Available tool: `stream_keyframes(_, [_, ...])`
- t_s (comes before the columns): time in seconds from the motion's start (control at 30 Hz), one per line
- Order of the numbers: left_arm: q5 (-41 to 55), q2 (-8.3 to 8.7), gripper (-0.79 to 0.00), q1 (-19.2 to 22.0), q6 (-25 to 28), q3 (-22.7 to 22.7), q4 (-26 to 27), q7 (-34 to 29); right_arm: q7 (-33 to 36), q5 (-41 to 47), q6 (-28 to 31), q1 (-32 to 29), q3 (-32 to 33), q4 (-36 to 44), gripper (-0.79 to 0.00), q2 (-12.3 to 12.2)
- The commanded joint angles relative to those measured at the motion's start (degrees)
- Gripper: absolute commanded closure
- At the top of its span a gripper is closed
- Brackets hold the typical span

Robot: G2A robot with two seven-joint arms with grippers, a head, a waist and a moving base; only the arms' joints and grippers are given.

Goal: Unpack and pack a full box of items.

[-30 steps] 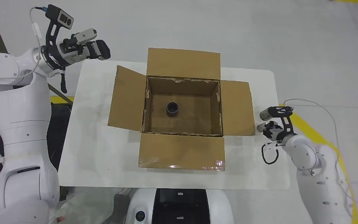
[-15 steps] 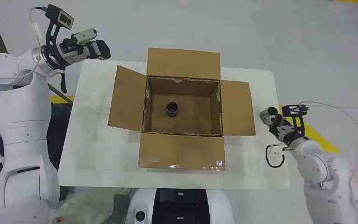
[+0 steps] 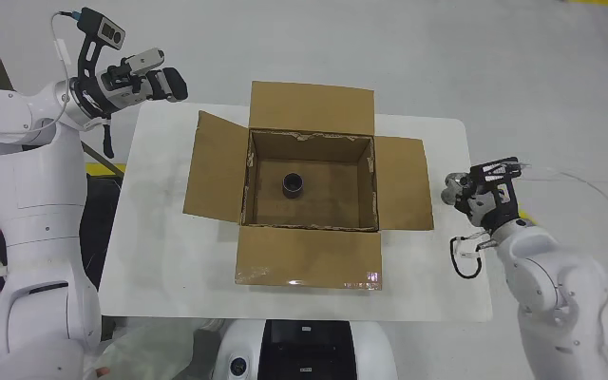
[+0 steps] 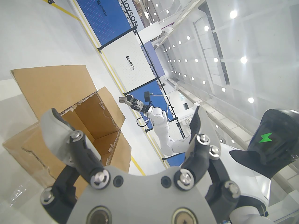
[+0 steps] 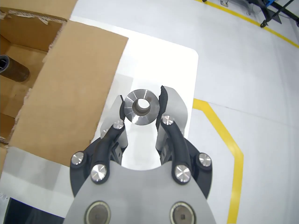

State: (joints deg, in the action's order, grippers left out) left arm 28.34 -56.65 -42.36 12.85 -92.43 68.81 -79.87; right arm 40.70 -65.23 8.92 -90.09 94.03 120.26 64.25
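Observation:
An open cardboard box (image 3: 309, 180) with its flaps spread stands in the middle of the white table (image 3: 161, 266). One dark metal cylinder (image 3: 294, 183) stands inside it, seen too as a dark cylinder (image 5: 14, 71) in the right wrist view. My right gripper (image 3: 458, 186) is above the table's right edge, just beyond the box's right flap, shut on a shiny metal ring (image 5: 141, 107) with a centre hole. My left gripper (image 3: 176, 84) is open and holds nothing, raised above the table's far left corner.
The right flap (image 5: 67, 78) of the box sticks out above the table beside the held ring. Yellow floor lines (image 5: 224, 136) run past the table's right side. The near flap (image 3: 309, 256) carries clear tape.
My right gripper has lifted and turned slightly with the metal ring, shifting a little away from the table edge. The left arm and the box stay as they were.

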Motion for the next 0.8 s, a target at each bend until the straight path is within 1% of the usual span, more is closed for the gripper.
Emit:
stream_keyframes(0.0, [0.00,0.00,-0.785,0.00,0.00,0.00,0.00,0.00,0.18,-0.62,0.90,1.34,-1.38,1.01,0.000,-0.01])
stream_keyframes(0.17, [0.00,0.00,-0.785,0.00,0.00,0.00,0.00,0.00,1.01,-1.59,3.03,4.42,-5.22,2.35,0.000,0.02])
stream_keyframes(0.33, [0.00,0.00,-0.785,0.00,0.00,0.00,0.00,0.00,2.34,-1.74,5.33,8.13,-10.83,2.27,0.000,0.24])
stream_keyframes(0.63, [0.00,0.00,-0.785,0.00,0.00,0.00,0.00,0.00,4.95,-0.61,8.14,16.22,-22.67,-1.59,0.000,1.24])
stream_keyframes(0.77, [0.00,0.00,-0.785,0.00,0.00,0.00,0.00,0.00,6.92,0.48,6.94,21.84,-29.77,-5.51,0.000,2.37])
